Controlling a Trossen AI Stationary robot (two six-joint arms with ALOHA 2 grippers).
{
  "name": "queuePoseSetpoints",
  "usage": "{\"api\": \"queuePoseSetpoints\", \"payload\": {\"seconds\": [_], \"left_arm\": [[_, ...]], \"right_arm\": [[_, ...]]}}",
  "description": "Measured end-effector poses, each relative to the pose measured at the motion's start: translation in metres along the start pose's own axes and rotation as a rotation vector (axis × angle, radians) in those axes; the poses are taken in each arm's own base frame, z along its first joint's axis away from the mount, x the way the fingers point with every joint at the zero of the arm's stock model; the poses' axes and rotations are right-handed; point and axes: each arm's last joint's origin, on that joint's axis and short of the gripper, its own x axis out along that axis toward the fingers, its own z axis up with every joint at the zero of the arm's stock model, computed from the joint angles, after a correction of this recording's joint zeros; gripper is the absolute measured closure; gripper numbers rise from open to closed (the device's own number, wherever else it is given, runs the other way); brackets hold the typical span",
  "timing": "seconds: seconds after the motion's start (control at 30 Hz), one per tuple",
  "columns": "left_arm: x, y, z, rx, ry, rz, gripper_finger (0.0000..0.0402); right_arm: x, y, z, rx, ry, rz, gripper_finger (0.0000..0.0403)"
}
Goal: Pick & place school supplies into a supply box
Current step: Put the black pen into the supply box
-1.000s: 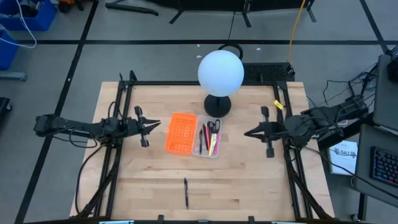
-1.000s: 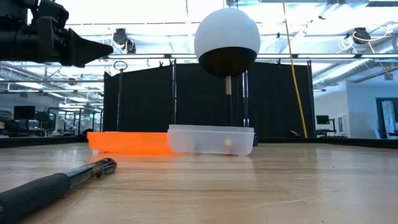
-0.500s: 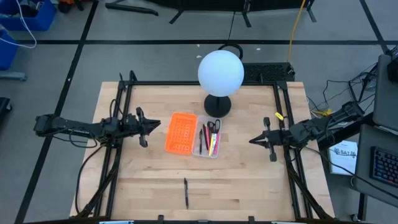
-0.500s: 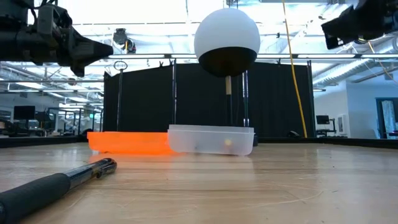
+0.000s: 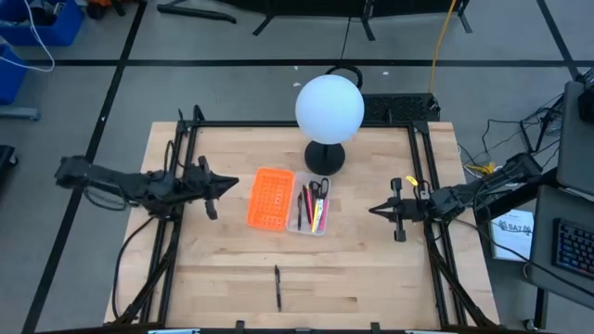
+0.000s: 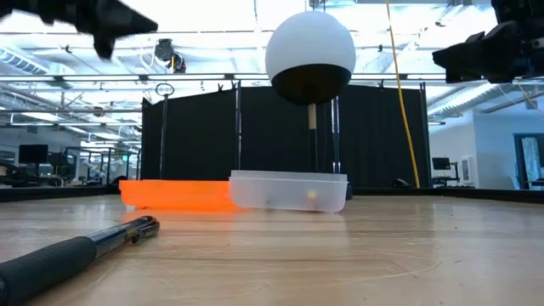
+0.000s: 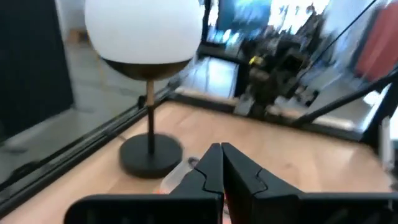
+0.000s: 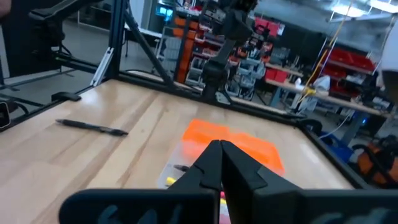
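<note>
Hands, left [image 5: 225, 184] and right [image 5: 373, 211], hover closed and empty, flanking box [image 5: 311, 206]; pen [image 5: 277, 287] lies apart on desk [image 5: 371, 278].

The clear box [image 5: 310, 207] lies mid-desk, holding pens [image 5: 304, 205], a yellow pencil [image 5: 319, 215] and scissors [image 5: 318, 189]. One black pen [image 5: 277, 287] lies alone near the desk's front edge.

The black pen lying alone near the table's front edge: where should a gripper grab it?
Probably at mid-length of the pen, from straight above. It lies flat on bare wood, pointing front to back, so fingers should close across its thin barrel from either side. Both the left gripper and right gripper are shut, away from it.
</note>
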Motion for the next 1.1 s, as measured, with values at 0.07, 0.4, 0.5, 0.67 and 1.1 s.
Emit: {"api": "queuePoseSetpoints", "payload": {"seconds": [0.07,0.4,0.5,0.67,1.1], "left_arm": [[0.002,-0.014,0.021,0.016,0.070,0.067,0.0398],[0.025,-0.104,0.090,-0.155,0.362,0.307,0.0399],[0.039,-0.141,0.091,-0.186,0.478,0.307,0.0400],[0.063,-0.199,0.083,-0.316,0.616,0.371,0.0400],[0.107,-0.277,-0.013,-0.645,0.846,0.826,0.0400]], "right_arm": [[0.000,0.000,0.001,-0.015,-0.013,-0.002,0.0403],[-0.001,0.005,0.003,-0.057,-0.065,0.173,0.0403],[-0.001,0.007,0.005,-0.050,-0.107,0.264,0.0403],[-0.002,0.008,0.006,-0.033,-0.124,0.304,0.0403],[-0.003,0.011,0.005,-0.040,-0.126,0.407,0.0403]]}}
